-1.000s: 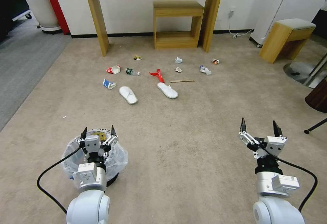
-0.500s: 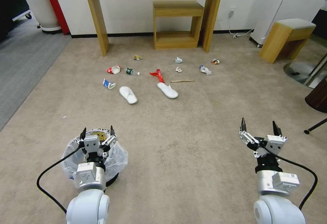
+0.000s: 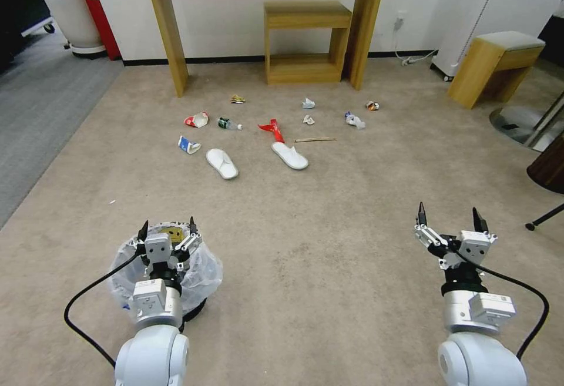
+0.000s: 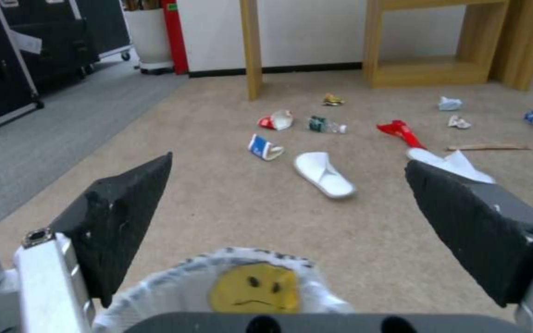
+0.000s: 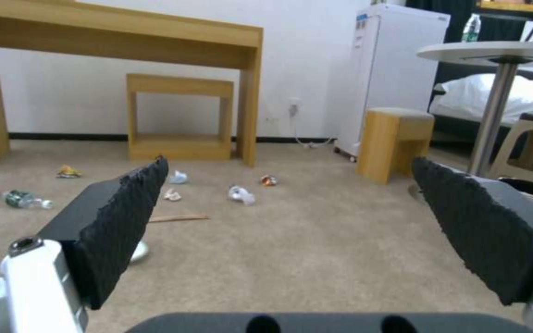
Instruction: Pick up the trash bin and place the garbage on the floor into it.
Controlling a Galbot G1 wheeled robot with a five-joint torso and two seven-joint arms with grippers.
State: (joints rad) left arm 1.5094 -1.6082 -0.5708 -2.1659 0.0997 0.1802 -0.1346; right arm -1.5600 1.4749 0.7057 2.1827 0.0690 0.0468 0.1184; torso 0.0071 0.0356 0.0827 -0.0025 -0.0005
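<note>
The trash bin (image 3: pixel 202 268), lined with a crinkly clear bag, stands on the carpet at the near left. My left gripper (image 3: pixel 167 228) hovers open over its far rim (image 4: pixel 248 259), holding nothing. Open and apart from everything, my right gripper (image 3: pixel 449 214) hangs above bare carpet at the near right. The garbage lies scattered ahead: two white slippers (image 3: pixel 222 163) (image 3: pixel 289 155), a red-white cup (image 3: pixel 196 120), a blue-white cup (image 3: pixel 188 144), a green-label bottle (image 3: pixel 227 123), a red wrapper (image 3: pixel 271 129), a wooden stick (image 3: pixel 315 139), crumpled papers (image 3: pixel 354 120) and a crushed can (image 3: pixel 371 105).
A wooden desk (image 3: pixel 170 33) with a small stool (image 3: pixel 305 39) under it stands against the far wall. A wooden block seat (image 3: pixel 492 66) and a round table base (image 3: pixel 523 127) are at the right. A planter (image 3: pixel 73 22) and red bin (image 3: pixel 100 16) stand far left.
The left gripper has sunk slightly toward the bin's rim. The whole view has shifted a touch; the litter has not moved.
</note>
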